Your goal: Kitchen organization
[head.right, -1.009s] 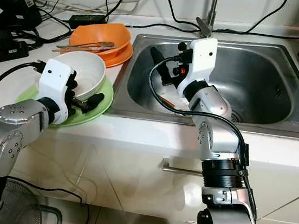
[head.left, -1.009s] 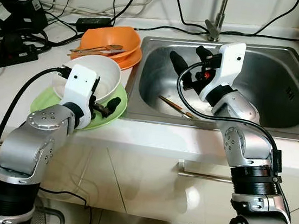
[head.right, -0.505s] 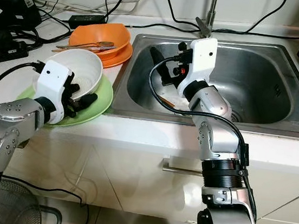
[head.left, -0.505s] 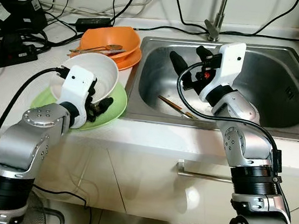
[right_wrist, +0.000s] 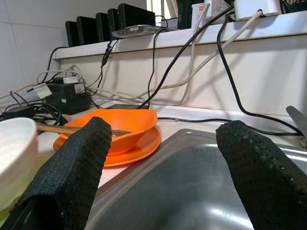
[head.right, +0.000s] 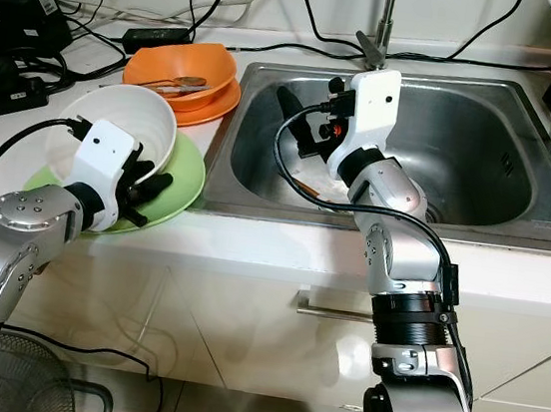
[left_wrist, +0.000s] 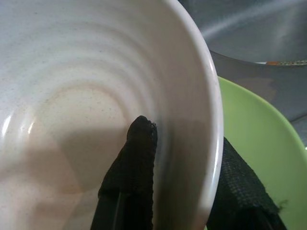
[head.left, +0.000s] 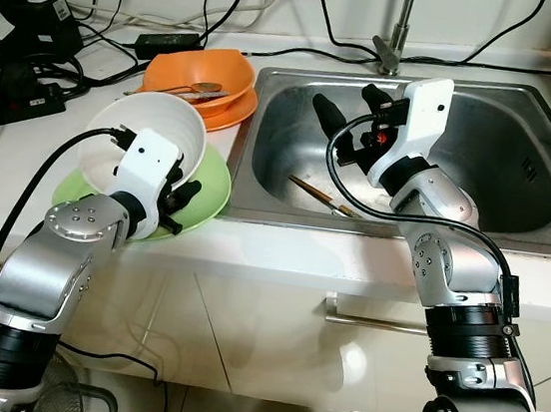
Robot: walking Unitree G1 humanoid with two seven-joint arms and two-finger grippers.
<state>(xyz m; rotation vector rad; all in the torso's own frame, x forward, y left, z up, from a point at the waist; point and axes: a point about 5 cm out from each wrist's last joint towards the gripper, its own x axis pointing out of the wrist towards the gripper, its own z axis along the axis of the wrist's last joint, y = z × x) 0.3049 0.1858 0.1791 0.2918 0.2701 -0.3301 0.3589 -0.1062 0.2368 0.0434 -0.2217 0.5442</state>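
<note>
A white bowl is tipped up on its side over a green plate on the counter left of the sink. My left gripper is shut on the white bowl's near rim; in the left wrist view one finger lies inside the bowl and the other outside. Over the left part of the steel sink my right gripper hangs open with nothing held. A pair of chopsticks lies on the sink floor under it.
An orange bowl with a spoon and chopsticks sits on an orange plate behind the green one. Power strips and cables crowd the back left of the counter. The tap stands behind the sink.
The left gripper has tilted the white bowl up from the green plate, raising its far side and drawing it a little left. The right arm has stayed still.
</note>
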